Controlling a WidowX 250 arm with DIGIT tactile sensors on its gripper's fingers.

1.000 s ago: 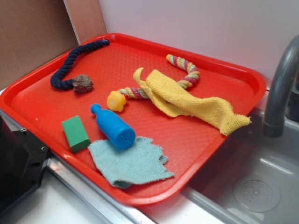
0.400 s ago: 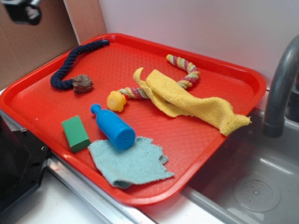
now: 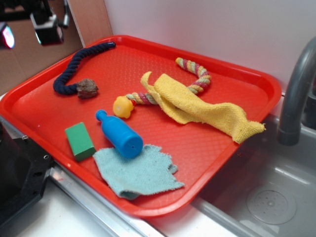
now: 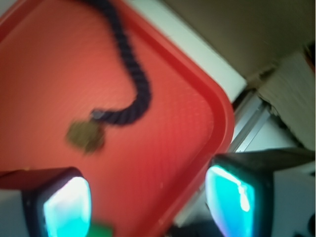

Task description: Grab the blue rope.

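The blue rope (image 3: 74, 66) is a dark navy twisted rope lying curved in the red tray's (image 3: 207, 148) far left corner. In the wrist view the rope (image 4: 133, 79) runs from the top down to a hook next to a small brown lump (image 4: 86, 136). My gripper (image 3: 29, 27) hangs high at the top left of the exterior view, above and to the left of the rope, clear of it. In the wrist view the gripper (image 4: 148, 202) is open and empty, its two fingers wide apart over the tray's left rim.
On the tray lie a brown lump (image 3: 87, 88), a green block (image 3: 79, 141), a blue bottle (image 3: 120, 134), a yellow duck (image 3: 122, 106), a teal cloth (image 3: 138, 173), a yellow cloth (image 3: 202, 106) and a striped rope (image 3: 197, 74). A faucet (image 3: 296, 89) and sink stand at the right.
My gripper has come into the exterior view at the top left and moved down and right toward the tray. Nothing on the tray has moved.
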